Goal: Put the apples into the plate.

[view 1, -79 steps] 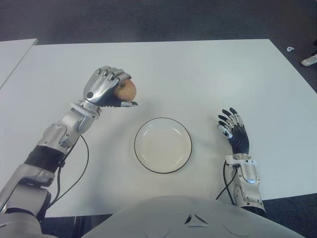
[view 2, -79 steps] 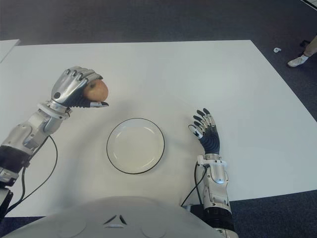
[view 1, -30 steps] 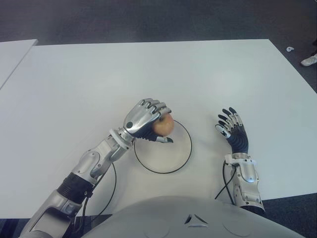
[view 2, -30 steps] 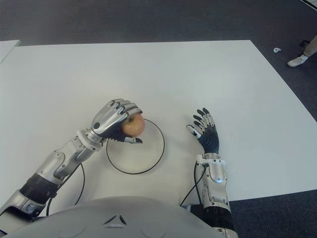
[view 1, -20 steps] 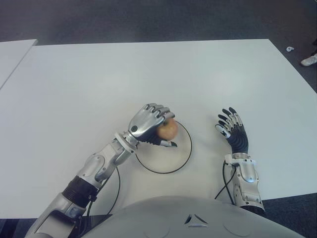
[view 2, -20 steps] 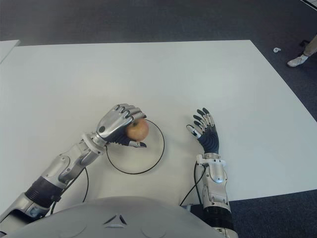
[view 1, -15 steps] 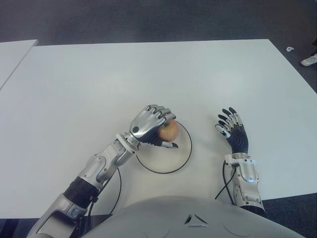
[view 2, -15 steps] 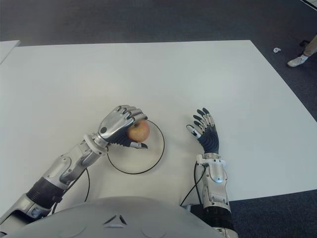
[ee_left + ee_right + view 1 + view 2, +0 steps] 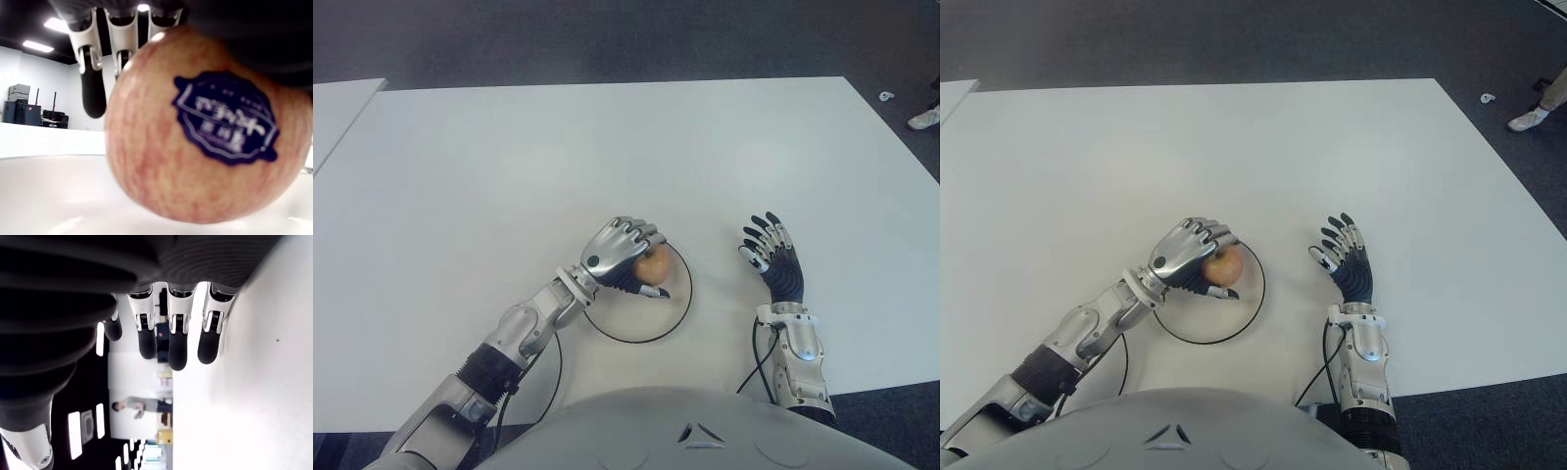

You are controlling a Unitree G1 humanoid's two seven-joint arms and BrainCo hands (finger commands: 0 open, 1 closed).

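A wide white tabletop (image 9: 460, 176) sits on dark carpet. In the left eye view, the left robot hand (image 9: 625, 257) is curled around an apple (image 9: 654, 264) over the far part of the plate (image 9: 668, 323). The right eye view shows the right robot hand (image 9: 1345, 259) just right of the plate, fingers spread, holding nothing. The left wrist view fills with the apple and its dark sticker (image 9: 226, 117), low over the plate's white floor; whether they touch, I cannot tell. The right wrist view shows straight fingers (image 9: 177, 340) beside bare tabletop. This apple seems nearly delivered, with only the release left; no other apple shows.
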